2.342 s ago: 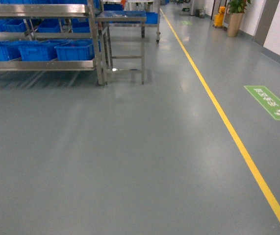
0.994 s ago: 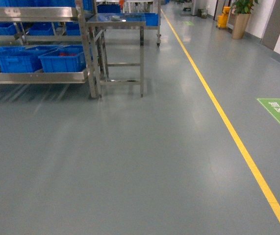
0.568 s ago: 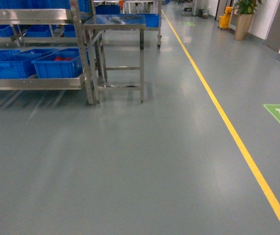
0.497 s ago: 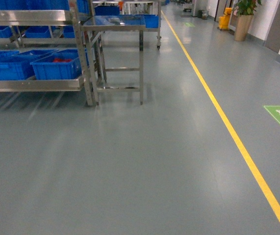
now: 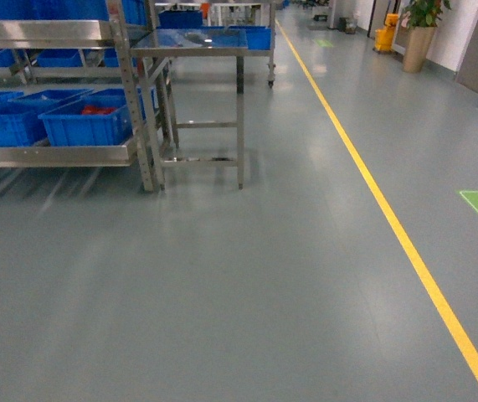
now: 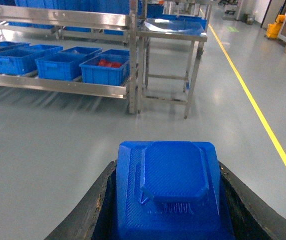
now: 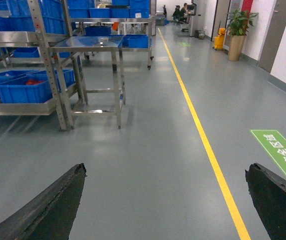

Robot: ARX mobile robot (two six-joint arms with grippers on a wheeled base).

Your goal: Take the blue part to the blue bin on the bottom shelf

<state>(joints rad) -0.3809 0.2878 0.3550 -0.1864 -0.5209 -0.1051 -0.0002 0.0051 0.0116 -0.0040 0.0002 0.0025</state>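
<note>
My left gripper (image 6: 165, 210) clamps the blue part (image 6: 170, 192) between its fingers; my right gripper (image 7: 165, 200) gapes wide, holding nothing. Blue bins (image 5: 84, 121) sit on the bottom shelf (image 5: 50, 153) ahead-left.

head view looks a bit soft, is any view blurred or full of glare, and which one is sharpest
Head view: mildly soft, pale ceiling-light sheen on the grey floor, bottom shelf slightly smeared. Left wrist view: sharpest, ridges on the blue part between the left gripper fingers read clearly. Right wrist view: fairly crisp, glare on the steel table, right gripper open.
</note>
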